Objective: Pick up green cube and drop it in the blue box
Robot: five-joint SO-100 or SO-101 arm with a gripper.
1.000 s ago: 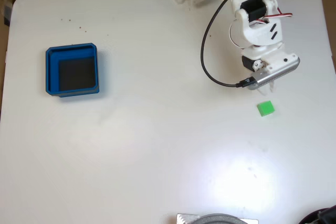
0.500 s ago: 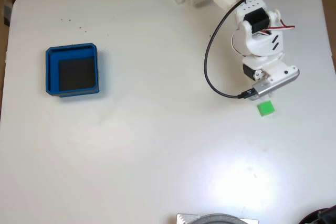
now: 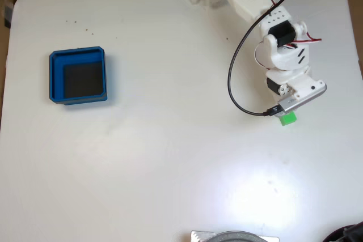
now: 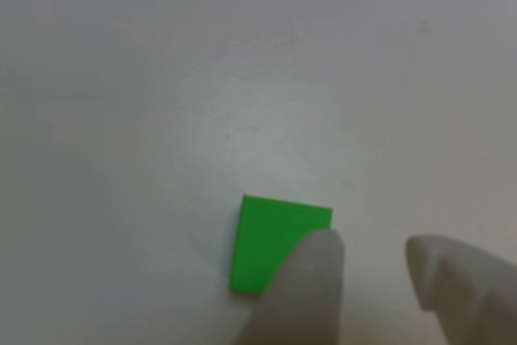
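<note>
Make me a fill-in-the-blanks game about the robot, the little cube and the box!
1. The cube on the white table is colored ____.
2. In the fixed view, the blue box sits on the ____ side of the table.
3. The floor inside the blue box looks ____.
4. In the other view, the gripper has its fingers ____, with a gap between them.

Missing words: green; left; black; open

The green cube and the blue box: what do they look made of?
The green cube looks like matte plastic or foam: flat, even colour, no glare. The blue box looks like moulded or printed plastic: thick, uniform walls, chamfered corners. Neither can be settled by look alone.
</note>
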